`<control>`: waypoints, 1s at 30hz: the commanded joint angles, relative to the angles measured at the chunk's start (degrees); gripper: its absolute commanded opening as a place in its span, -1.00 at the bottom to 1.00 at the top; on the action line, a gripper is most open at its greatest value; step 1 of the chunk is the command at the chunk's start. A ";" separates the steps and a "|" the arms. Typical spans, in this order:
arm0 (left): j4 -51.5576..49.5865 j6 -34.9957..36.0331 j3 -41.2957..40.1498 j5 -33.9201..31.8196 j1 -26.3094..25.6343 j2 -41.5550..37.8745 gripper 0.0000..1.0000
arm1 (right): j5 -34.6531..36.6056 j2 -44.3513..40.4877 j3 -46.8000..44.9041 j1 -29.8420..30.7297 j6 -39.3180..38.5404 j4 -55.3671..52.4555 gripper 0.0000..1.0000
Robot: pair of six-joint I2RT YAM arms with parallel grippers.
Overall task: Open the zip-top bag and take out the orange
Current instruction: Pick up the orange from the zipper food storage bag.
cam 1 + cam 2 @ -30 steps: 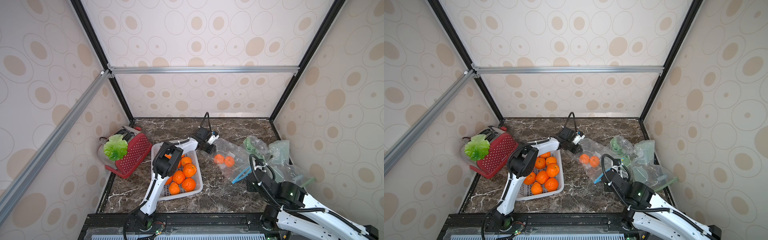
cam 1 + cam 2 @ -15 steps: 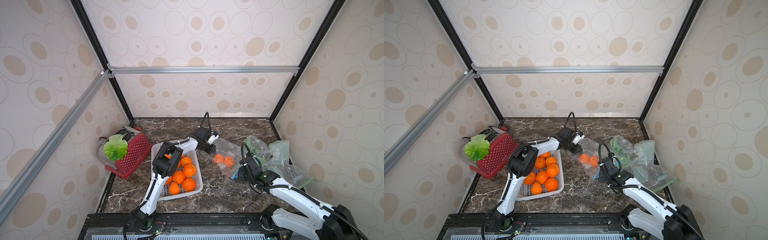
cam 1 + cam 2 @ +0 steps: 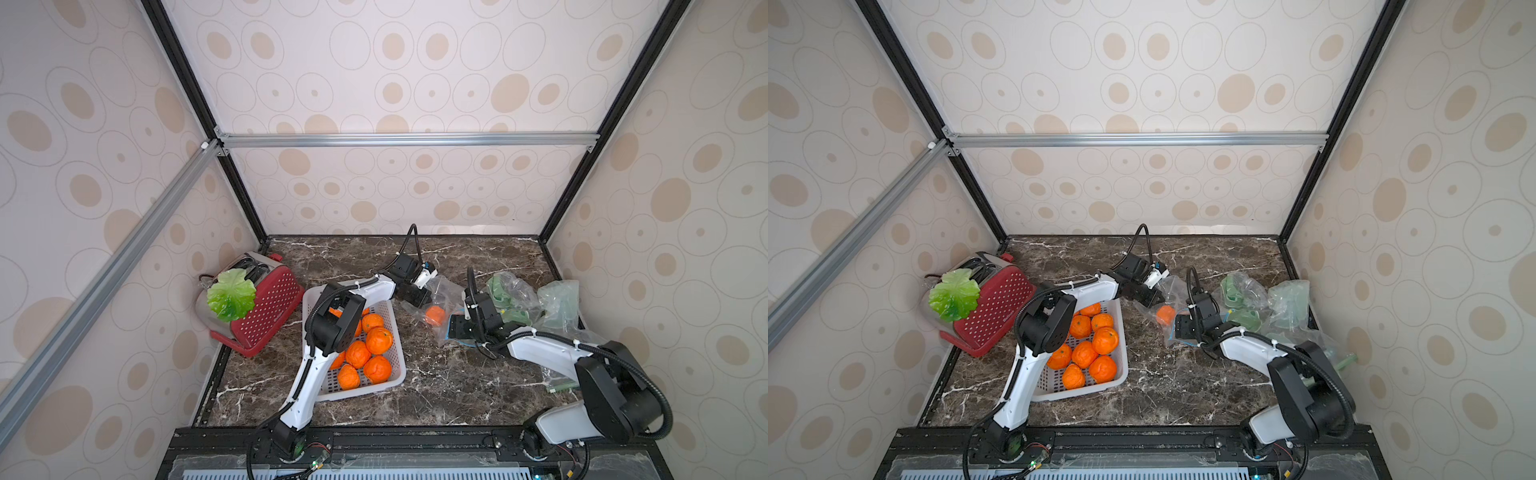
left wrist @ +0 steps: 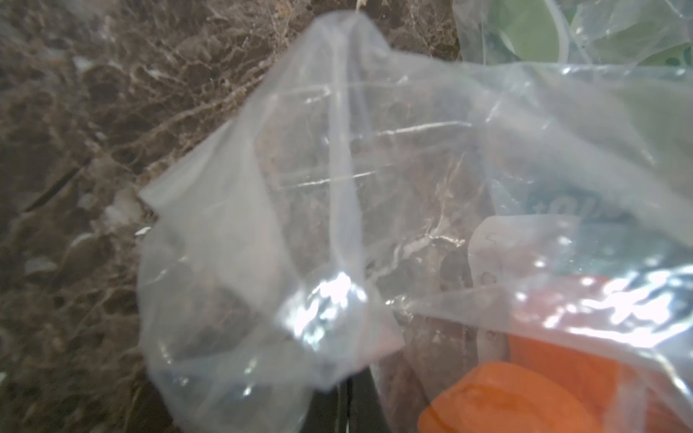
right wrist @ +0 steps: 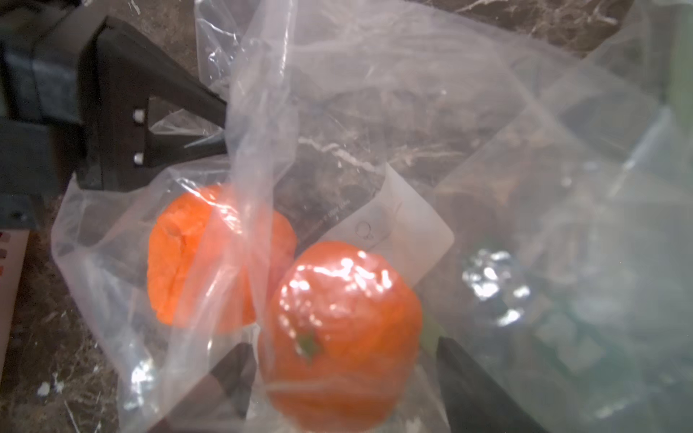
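Your left gripper point(image 3: 422, 298) is clenched on a crinkled fold of the clear bag point(image 5: 356, 75). The bag lies slack and glossy on the veined brown marble table point(image 3: 436, 382), between the two arms. Under the film sit two round, dimpled fruits: the near orange point(image 5: 337, 330), with a small green stem mark, and the far orange point(image 5: 195, 255) just beside it. Your right gripper point(image 5: 343, 345) has its dark, wedge-shaped fingers spread wide, one on each side of the near orange. They do not press on it.
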 commanded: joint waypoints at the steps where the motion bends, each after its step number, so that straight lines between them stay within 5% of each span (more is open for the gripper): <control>1: -1.29 1.49 0.65 0.89 0.36 1.61 -1.00 | -1.64 3.37 3.31 -0.36 -1.92 2.83 0.69; 9: -1.11 1.49 0.68 0.91 0.35 1.62 -1.00 | -4.22 10.91 5.37 -0.62 -1.89 1.95 0.63; 15: -1.14 1.31 0.96 0.92 0.35 1.74 -1.00 | -5.37 10.26 3.79 -0.63 -2.16 4.54 0.36; 19: -1.14 1.22 0.76 0.54 0.35 1.65 -1.00 | -6.79 4.23 4.24 -0.68 -2.84 -1.76 0.22; 30: -1.07 0.96 0.63 -0.06 0.44 1.69 -1.00 | -3.36 -22.45 0.41 -0.80 -1.54 -31.72 0.23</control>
